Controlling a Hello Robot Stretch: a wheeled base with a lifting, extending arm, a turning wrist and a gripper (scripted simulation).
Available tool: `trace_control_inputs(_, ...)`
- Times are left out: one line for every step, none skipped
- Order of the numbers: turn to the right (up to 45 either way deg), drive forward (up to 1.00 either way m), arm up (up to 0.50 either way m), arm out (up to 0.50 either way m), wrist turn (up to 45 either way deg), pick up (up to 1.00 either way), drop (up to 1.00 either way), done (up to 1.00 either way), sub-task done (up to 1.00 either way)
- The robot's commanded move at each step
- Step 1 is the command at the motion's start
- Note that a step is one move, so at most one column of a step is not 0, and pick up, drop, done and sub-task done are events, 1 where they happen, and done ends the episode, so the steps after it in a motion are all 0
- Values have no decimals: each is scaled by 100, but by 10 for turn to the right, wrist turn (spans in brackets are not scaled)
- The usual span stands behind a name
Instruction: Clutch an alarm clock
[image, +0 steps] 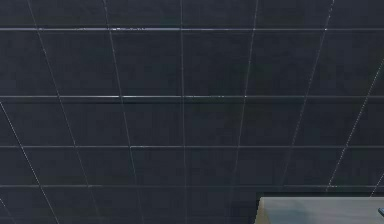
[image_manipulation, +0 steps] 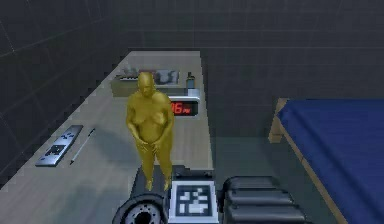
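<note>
Statue (image_manipulation: 148, 118) just beyond gripper (image_manipulation: 143, 208): glossy gold, metallic. Desk (image_manipulation: 105, 120) under it: matt, pale, smooth. Bed (image_manipulation: 335, 135) well apart from gripper: blue cloth.

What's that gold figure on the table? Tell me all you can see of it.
The golden statue is a shiny, metal-looking human figure, one colour all over, with a rounded head and broad body. It stands upright on the pale table, partly hiding the dark clock with red digits behind it.

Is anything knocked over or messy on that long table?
Nothing looks knocked over or spilled. The gold statue stands upright on the table. It covers part of the clock with red digits behind it.
</note>
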Motion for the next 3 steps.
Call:
trace_control_inputs(0, 0, 0, 42, 0, 0, 0, 0, 0)
trace_control_inputs(0, 0, 0, 0, 450, 0, 0, 0, 0)
trace_control_inputs(0, 0, 0, 0, 450, 0, 0, 0, 0)
